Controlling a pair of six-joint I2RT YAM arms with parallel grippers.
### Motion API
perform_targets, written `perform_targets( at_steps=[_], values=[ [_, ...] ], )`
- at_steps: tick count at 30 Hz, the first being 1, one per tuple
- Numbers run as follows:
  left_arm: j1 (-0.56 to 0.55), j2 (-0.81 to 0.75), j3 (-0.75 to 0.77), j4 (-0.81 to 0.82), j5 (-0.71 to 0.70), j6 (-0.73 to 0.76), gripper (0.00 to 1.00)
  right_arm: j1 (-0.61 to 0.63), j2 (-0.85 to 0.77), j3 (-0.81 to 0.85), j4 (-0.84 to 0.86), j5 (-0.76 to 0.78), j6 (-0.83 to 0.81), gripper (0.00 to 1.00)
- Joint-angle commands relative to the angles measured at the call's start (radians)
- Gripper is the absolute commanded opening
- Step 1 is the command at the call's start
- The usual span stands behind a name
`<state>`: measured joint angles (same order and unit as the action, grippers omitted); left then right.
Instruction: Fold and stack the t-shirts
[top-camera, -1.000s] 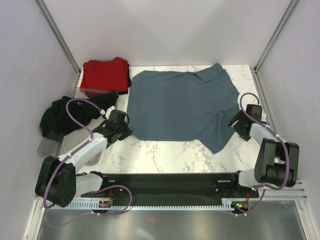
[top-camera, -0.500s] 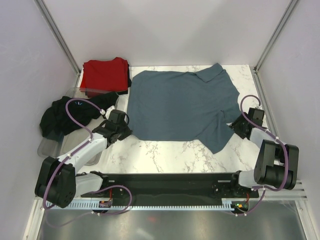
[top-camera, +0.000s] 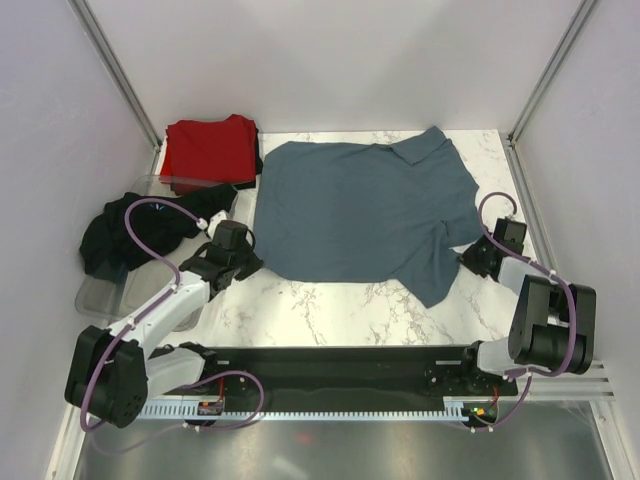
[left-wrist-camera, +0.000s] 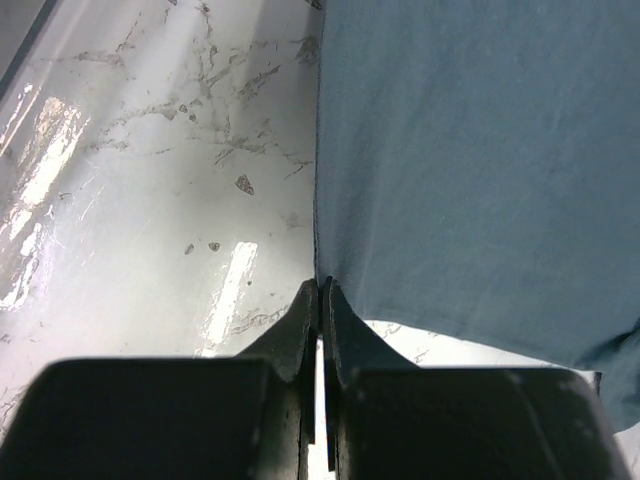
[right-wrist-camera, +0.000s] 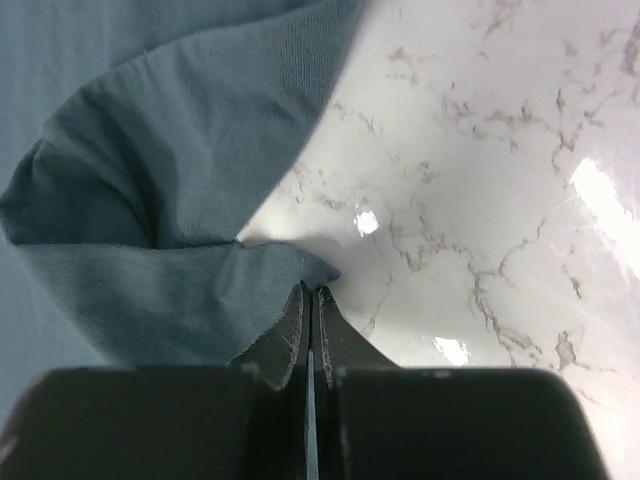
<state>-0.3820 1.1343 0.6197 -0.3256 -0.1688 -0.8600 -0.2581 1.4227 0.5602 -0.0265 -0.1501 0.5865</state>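
Observation:
A slate blue-grey t-shirt (top-camera: 360, 215) lies spread flat on the marble table, collar at the right. My left gripper (top-camera: 250, 262) is shut on its near left hem corner; the left wrist view shows that corner of the t-shirt (left-wrist-camera: 470, 170) pinched at the gripper's (left-wrist-camera: 321, 286) tips. My right gripper (top-camera: 468, 250) is shut on the edge of the right sleeve, where the bunched sleeve (right-wrist-camera: 170, 240) runs into the gripper's (right-wrist-camera: 312, 290) closed tips. A folded red t-shirt (top-camera: 208, 148) lies at the back left. A crumpled black t-shirt (top-camera: 125, 232) drapes over the tray.
A clear grey plastic tray (top-camera: 95, 292) sits at the left edge under the black cloth. Bare marble table (top-camera: 330, 305) runs between the shirt's near edge and the arm bases. Enclosure walls and metal posts (top-camera: 540, 80) close in the sides and back.
My right gripper has gone from open to shut on the sleeve edge, and its wrist has shifted slightly. The left arm and the shirt have hardly moved.

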Motion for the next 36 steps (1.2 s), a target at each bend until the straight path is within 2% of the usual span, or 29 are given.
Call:
perform_targets(
  at_steps=[1, 4, 5, 6, 8, 9, 12, 14, 18, 25, 28, 32, 36],
  values=[
    [-0.003, -0.041, 0.011, -0.007, 0.011, -0.011, 0.02, 0.003, -0.046, -0.010, -0.148, -0.014, -0.002, 0.00],
    [-0.001, -0.082, 0.028, -0.041, 0.031, -0.008, 0.02, 0.003, -0.206, 0.038, -0.318, 0.019, 0.053, 0.00],
    [-0.003, -0.109, 0.032, -0.056, 0.037, -0.007, 0.02, 0.003, -0.256, 0.053, -0.428, 0.036, 0.070, 0.00],
    [-0.003, -0.125, 0.032, -0.065, 0.046, -0.008, 0.02, 0.003, -0.366, 0.069, -0.481, 0.053, 0.091, 0.00],
    [-0.003, -0.168, 0.034, -0.079, 0.048, -0.013, 0.02, 0.005, -0.482, 0.099, -0.612, 0.111, 0.134, 0.00],
    [-0.001, -0.179, 0.035, -0.105, 0.040, -0.019, 0.02, 0.005, -0.586, 0.109, -0.656, 0.135, 0.144, 0.00],
    [-0.003, -0.209, 0.038, -0.134, 0.061, -0.028, 0.02, 0.006, -0.729, 0.142, -0.801, 0.193, 0.173, 0.00],
    [-0.001, -0.223, 0.040, -0.157, 0.074, -0.028, 0.02, 0.026, -0.737, 0.168, -0.901, 0.228, 0.196, 0.00],
    [-0.003, -0.286, 0.034, -0.234, 0.077, -0.042, 0.02, 0.062, -0.774, 0.220, -0.977, 0.272, 0.229, 0.00],
    [-0.001, -0.410, 0.049, -0.349, 0.068, -0.054, 0.02, 0.111, -0.733, 0.482, -1.079, 0.420, 0.214, 0.00],
    [-0.001, -0.384, 0.057, -0.354, 0.071, -0.045, 0.02, 0.120, -0.679, 0.538, -1.050, 0.437, 0.188, 0.00],
    [-0.003, -0.277, 0.116, -0.351, 0.052, -0.024, 0.02, 0.120, -0.579, 0.546, -0.913, 0.368, 0.153, 0.00],
    [0.009, -0.101, 0.213, -0.329, 0.023, 0.016, 0.02, 0.123, -0.408, 0.563, -0.807, 0.314, 0.138, 0.00]
  ],
)
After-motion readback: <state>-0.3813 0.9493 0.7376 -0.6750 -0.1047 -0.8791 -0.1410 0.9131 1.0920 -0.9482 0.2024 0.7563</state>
